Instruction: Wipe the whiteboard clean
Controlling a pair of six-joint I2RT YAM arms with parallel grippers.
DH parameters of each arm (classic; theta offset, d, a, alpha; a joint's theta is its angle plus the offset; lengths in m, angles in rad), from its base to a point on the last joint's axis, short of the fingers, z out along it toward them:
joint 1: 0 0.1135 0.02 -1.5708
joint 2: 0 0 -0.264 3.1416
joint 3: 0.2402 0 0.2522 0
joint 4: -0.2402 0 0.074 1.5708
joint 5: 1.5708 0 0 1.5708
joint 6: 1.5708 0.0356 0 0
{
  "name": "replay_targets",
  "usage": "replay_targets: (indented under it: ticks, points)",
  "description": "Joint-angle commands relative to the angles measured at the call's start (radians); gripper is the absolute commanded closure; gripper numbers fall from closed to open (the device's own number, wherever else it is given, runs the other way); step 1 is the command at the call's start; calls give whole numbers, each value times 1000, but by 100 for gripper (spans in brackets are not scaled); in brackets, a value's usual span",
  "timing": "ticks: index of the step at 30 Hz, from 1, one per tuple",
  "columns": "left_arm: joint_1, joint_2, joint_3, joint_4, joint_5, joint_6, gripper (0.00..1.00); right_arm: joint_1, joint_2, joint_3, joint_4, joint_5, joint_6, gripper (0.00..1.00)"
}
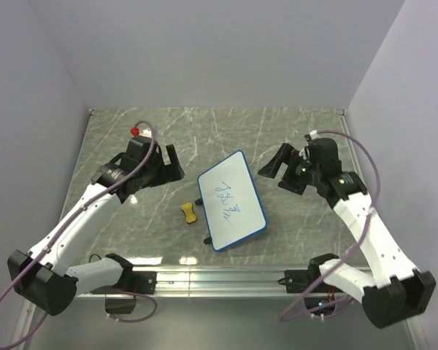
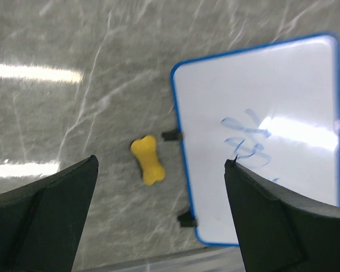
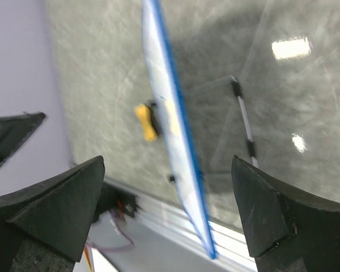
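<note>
Grey marble-patterned tabletop (image 1: pixel 204 131) fills the view, closed in by plain pale walls on the left, far and right sides. Two white-and-black robot arms rise from the near edge, the left arm (image 1: pixel 80 215) reaching toward the far left and the right arm (image 1: pixel 365 219) toward the far right.

Between them, near the middle of the table, sits the small rectangular whiteboard with a rounded blue frame (image 1: pixel 232 200). It is turned at a slant, and from the right wrist it appears propped up at an angle on small black feet.

The left gripper (image 1: pixel 166 169) hovers left of the board, jaws spread wide, holding nothing. The right gripper (image 1: pixel 281 169) hovers right of the board, also spread wide and empty.

A small yellow bone-shaped eraser (image 1: pixel 190 213) lies flat on the table just beside the board's left edge, not touching the frame. Blue scribbles (image 1: pixel 225 198) mark the middle of the board.

Judging from this, the task is at its opening step: nothing is wiped and the eraser is not picked up. The next move likely calls for the left gripper to descend over the eraser and close across its narrow middle, while the right gripper might steady the board.
</note>
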Motion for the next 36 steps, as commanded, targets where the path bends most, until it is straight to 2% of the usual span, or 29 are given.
replay_targets:
  ticks: [1, 3, 4, 7, 10, 12, 14, 17, 21, 24, 28, 29, 30, 35, 36]
  points:
    - [-13, -42, 101, 99, -77, -72, 1, 22, -140, 1, 95, 101, 101, 0]
    - [-58, -66, 96, 182, -138, -101, 1, 27, -215, -23, 152, 146, 181, 0]
    - [-82, -76, 88, 220, -213, -121, 1, 42, -235, -34, 198, 169, 241, 0]
    - [-158, -52, 137, 265, -277, -126, 1, 77, -243, 24, 150, 333, 225, 0]
    - [-162, 51, 235, 139, -260, -144, 1, 77, -148, 94, 30, 342, 116, 0]
    - [-162, 131, 280, 3, -251, -149, 1, 76, -46, 128, -12, 263, 32, 1]
    - [-165, 182, 274, -74, -261, -170, 3, 79, 7, 119, 0, 200, 11, 9]
    - [-168, 177, 172, -130, -262, -200, 4, 79, 4, 29, 115, 140, 22, 12]
    - [-170, 88, -64, -22, -168, -195, 5, 82, 67, -4, 143, 125, -19, 16]
    - [-173, 19, -169, 61, -99, -203, 5, 88, 120, -4, 163, 83, -53, 22]
    - [-178, -11, -244, 130, -33, -198, 5, 108, 165, -10, 221, 23, -61, 32]
    - [-182, -5, -255, 133, -31, -200, 5, 114, 182, -13, 227, 13, -61, 37]
    - [-187, -2, -267, 134, -34, -204, 5, 120, 192, -13, 232, 8, -62, 46]
    - [-208, 33, -297, 183, -27, -221, 6, 148, 248, -27, 252, -12, -75, 50]
    - [-211, 39, -300, 199, -22, -226, 6, 151, 252, -30, 254, -17, -78, 56]
